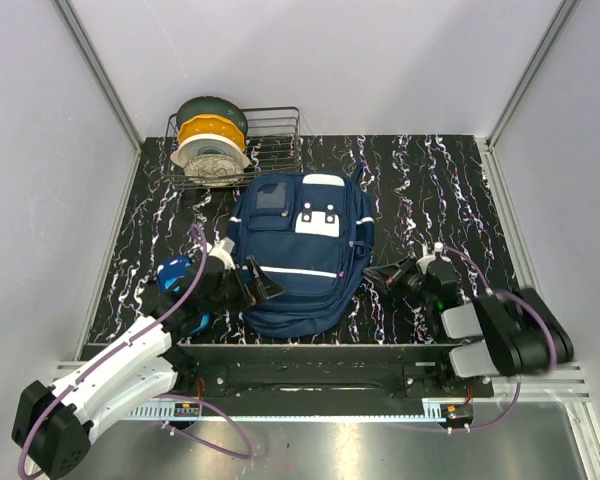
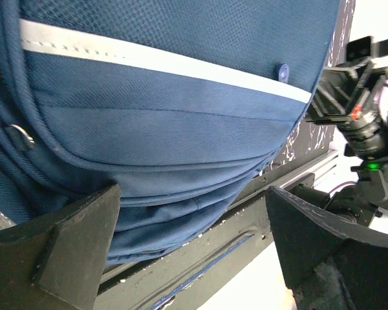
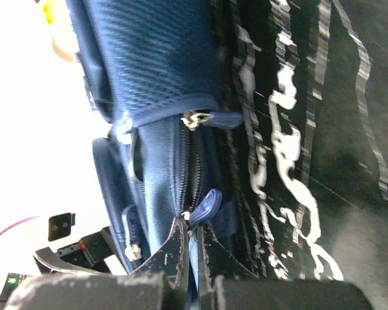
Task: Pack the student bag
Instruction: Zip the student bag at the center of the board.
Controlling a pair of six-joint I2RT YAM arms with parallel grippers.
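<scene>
From above, the student bag (image 1: 300, 255) lies at the centre of the table (image 1: 430, 190), with a wire rack (image 1: 270, 135) of plates and bowls at its 11 o'clock. The left gripper (image 1: 263, 282) is at the bag's 8 o'clock edge and the right gripper (image 1: 385, 275) at its 4 o'clock. The left wrist view shows the fingers (image 2: 71, 245) spread wide against the bag's blue side. In the right wrist view the fingers (image 3: 174, 248) are pressed together at the zipper (image 3: 194, 168), with a blue pull tab (image 3: 207, 203) at their tips. I cannot tell whether the tab is pinched.

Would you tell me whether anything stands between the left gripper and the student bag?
Nothing visible does. The open left gripper sits right at the near-left edge of the student bag, with only bare fabric ahead of its fingers. The right gripper is shut on a zipper pull.
</scene>
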